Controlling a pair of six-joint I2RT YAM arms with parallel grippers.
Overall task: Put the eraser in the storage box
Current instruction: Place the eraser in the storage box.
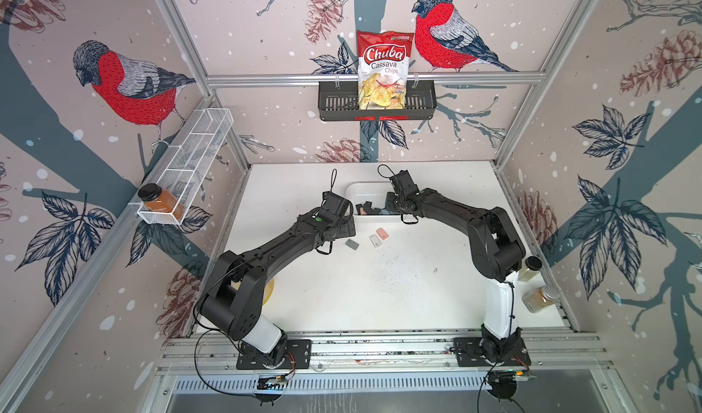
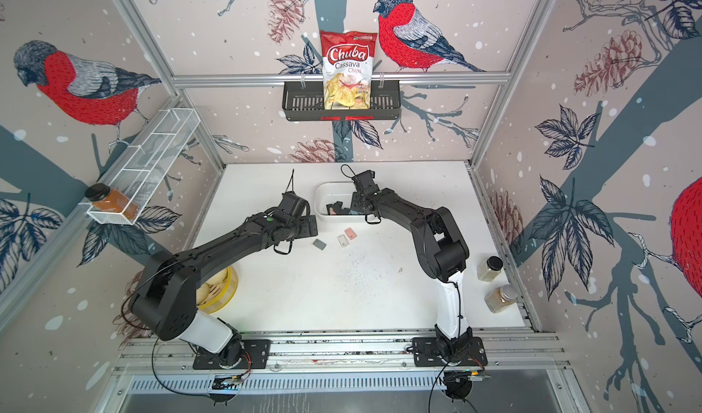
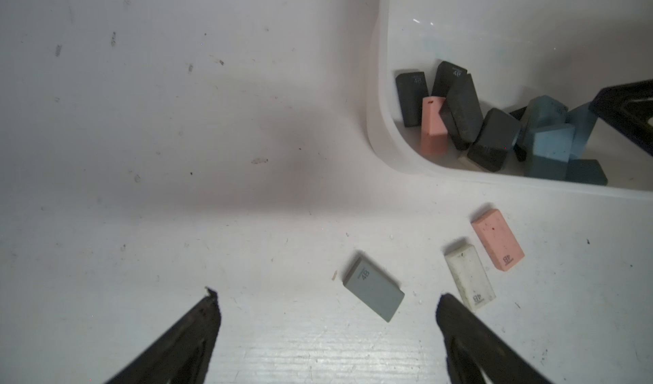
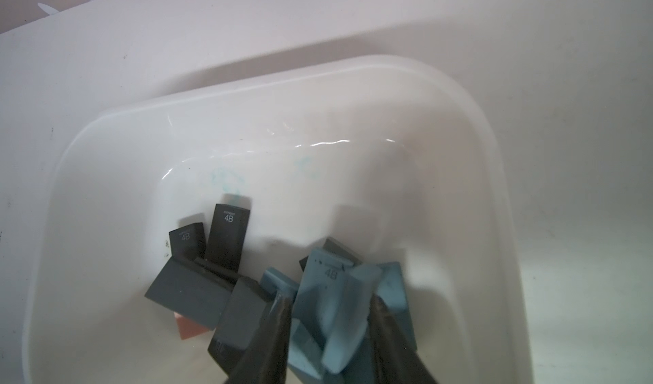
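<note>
Leftmost, the left gripper (image 3: 327,295) hovers over the table (image 1: 380,297) with its jaws wide apart. Just beside it lies a grey eraser (image 3: 374,290), then a white eraser (image 3: 469,276) and a pink eraser (image 3: 497,239) side by side, near the storage box (image 4: 88,195). Rightward, toward the table's far edge, the right gripper (image 4: 329,301) reaches into that box. Its jaws flank a blurred blue eraser (image 4: 348,315), and whether they pinch it I cannot tell.

Walls (image 1: 266,31) papered with red-breasted bullfinches, pine cones and dark leaves on pale pink, aluminium frame rails (image 1: 266,79) along the corners, scuffed white tabletop (image 1: 380,297), soft even light
</note>
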